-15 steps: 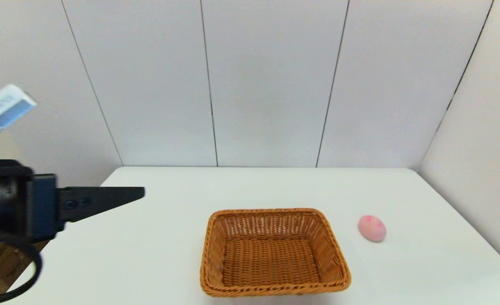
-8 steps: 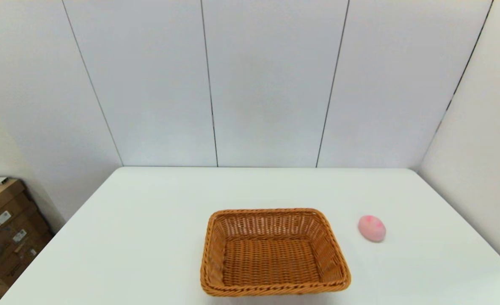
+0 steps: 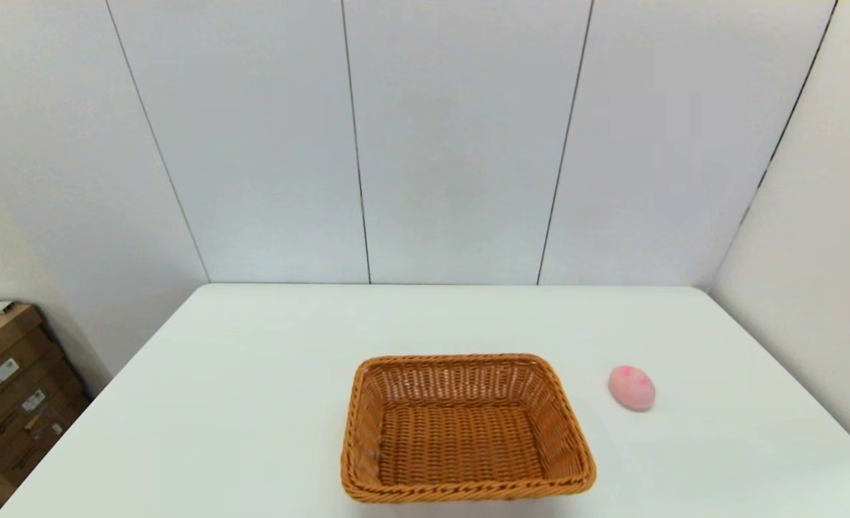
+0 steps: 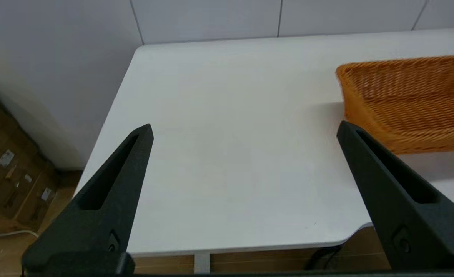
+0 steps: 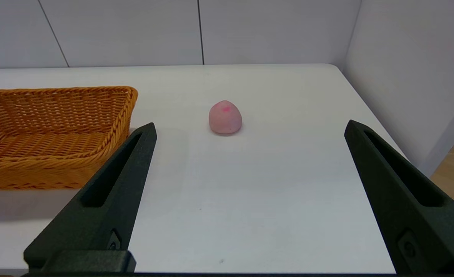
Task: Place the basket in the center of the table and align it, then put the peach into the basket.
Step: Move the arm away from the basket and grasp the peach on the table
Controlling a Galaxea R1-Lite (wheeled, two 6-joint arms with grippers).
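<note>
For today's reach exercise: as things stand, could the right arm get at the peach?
Probably yes. The right gripper has its jaws open toward the peach, with only bare table between; the basket sits off to one side.

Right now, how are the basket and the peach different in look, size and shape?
The basket is orange-brown woven wicker; the peach is smooth pale pink with darker blotches. The basket is rectangular and open-topped; the peach is rounded like an egg. The basket is far larger than the peach. Both rest on the white table, apart from each other, and no hand touches either.
</note>
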